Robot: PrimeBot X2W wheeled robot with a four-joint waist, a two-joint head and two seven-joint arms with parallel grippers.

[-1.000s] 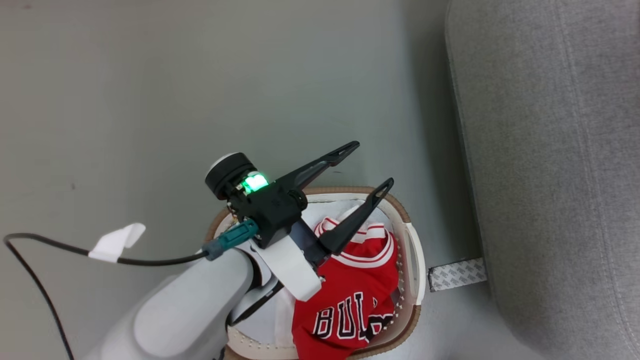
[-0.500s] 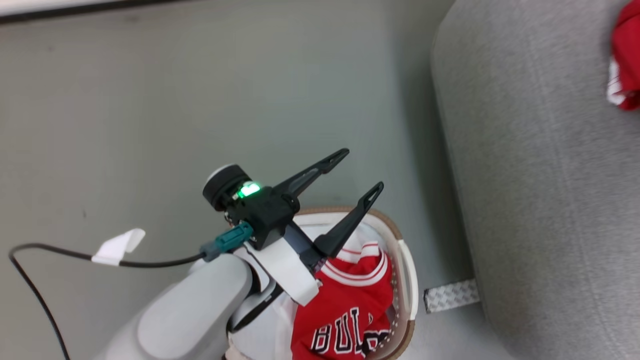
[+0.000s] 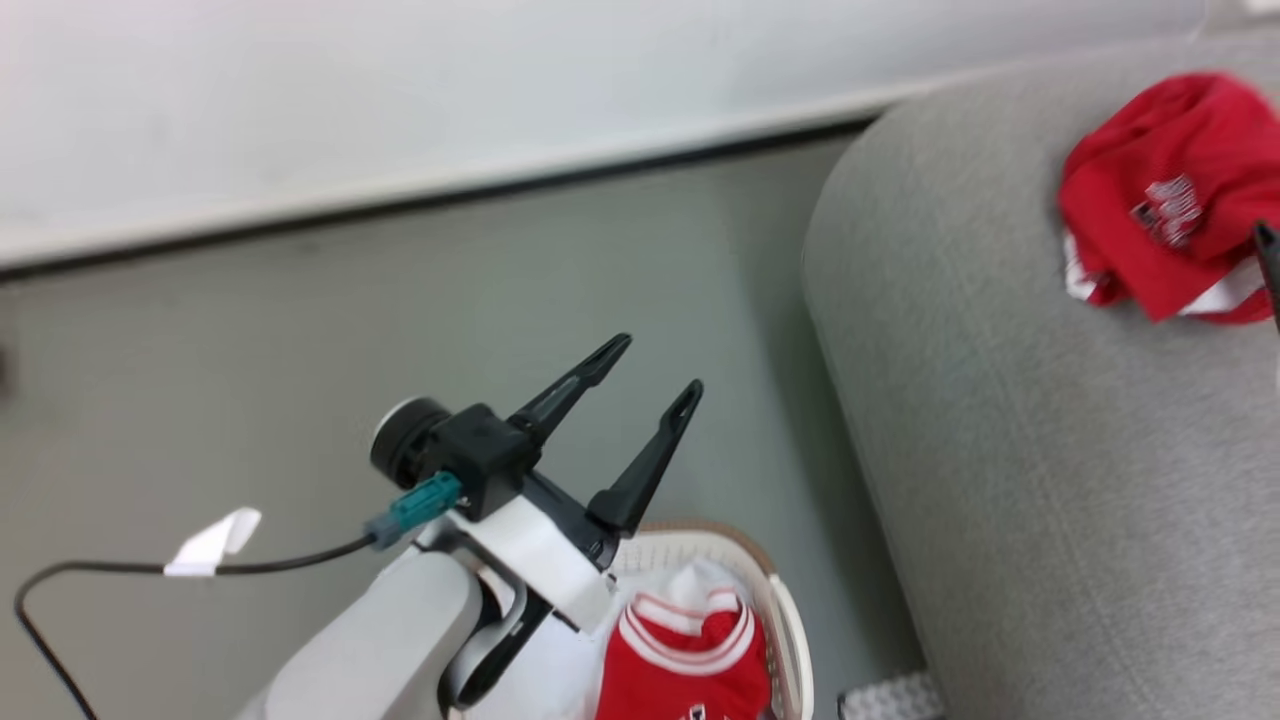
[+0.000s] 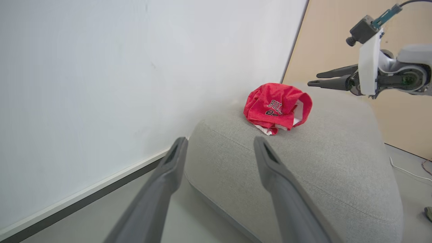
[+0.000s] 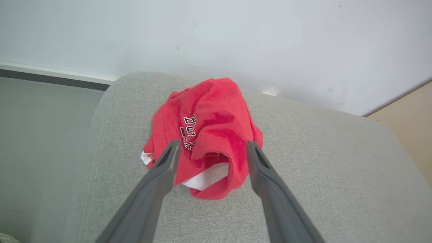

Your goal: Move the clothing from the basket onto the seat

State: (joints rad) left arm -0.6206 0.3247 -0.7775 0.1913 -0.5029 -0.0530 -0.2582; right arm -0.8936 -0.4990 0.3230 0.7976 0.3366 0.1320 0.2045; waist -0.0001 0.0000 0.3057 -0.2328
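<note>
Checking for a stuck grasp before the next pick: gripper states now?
Left gripper: open, holding nothing.
Right gripper: open, holding nothing, pointing at the red garment lying on the seat.

Red jersey point(image 4: 276, 106) on seat point(image 4: 337, 162): black-and-white block letters. "BUL" reads in left wrist view, rest folded under. Row beneath too small to read. Right wrist view: "BU" only. Head view: print blurred, unreadable. Second jersey point(image 3: 690, 660) in basket point(image 3: 785, 630): lettering cut off at frame edge, unreadable.
</note>
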